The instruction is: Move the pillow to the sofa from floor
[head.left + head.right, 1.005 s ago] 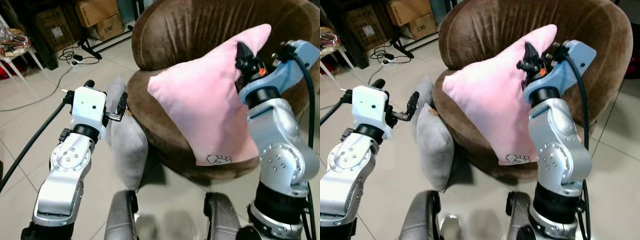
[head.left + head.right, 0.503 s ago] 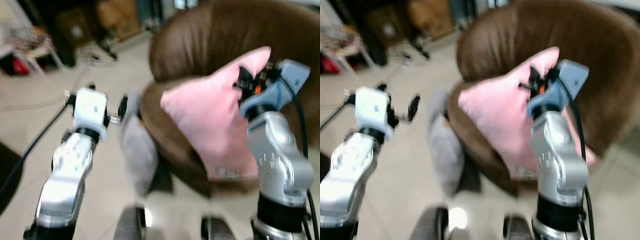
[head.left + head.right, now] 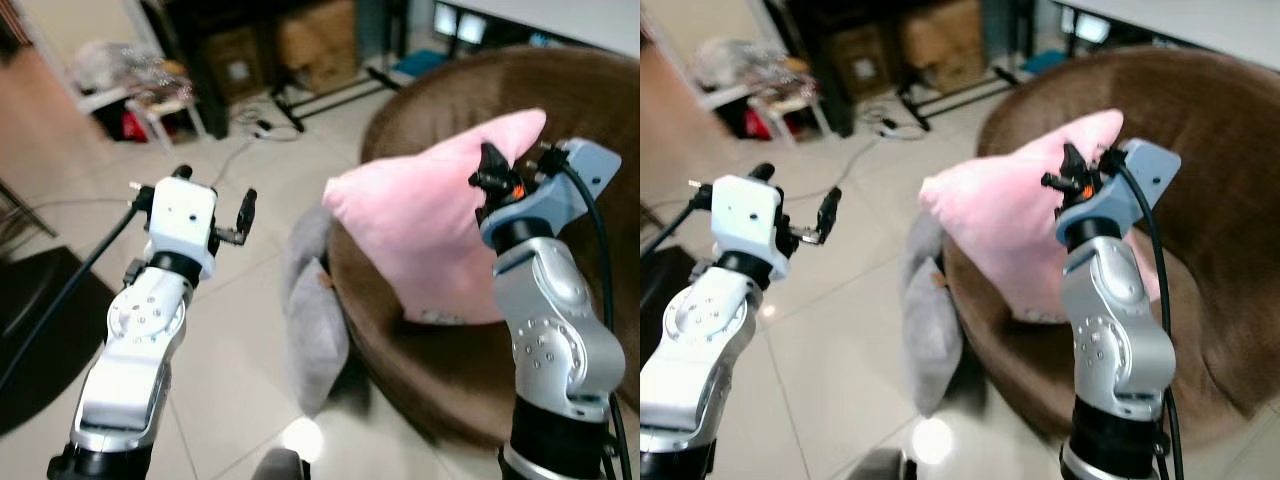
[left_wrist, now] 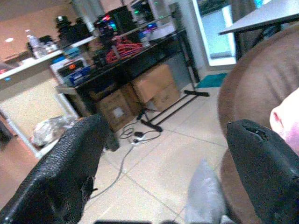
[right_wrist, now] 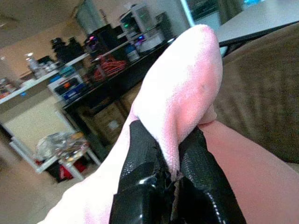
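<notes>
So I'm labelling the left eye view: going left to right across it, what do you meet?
Left gripper → grey pillow on the floor → pink pillow → right gripper pinching its corner, brown sofa behind.

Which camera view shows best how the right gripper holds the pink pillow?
The right wrist view: the right gripper has its two black fingers pinched on a fold near the pink pillow's corner. The eye views show the whole pillow over the brown sofa's seat; the grip is small there. The left wrist view catches its edge.

Head stereo downward; wrist views forward, perhaps.
</notes>
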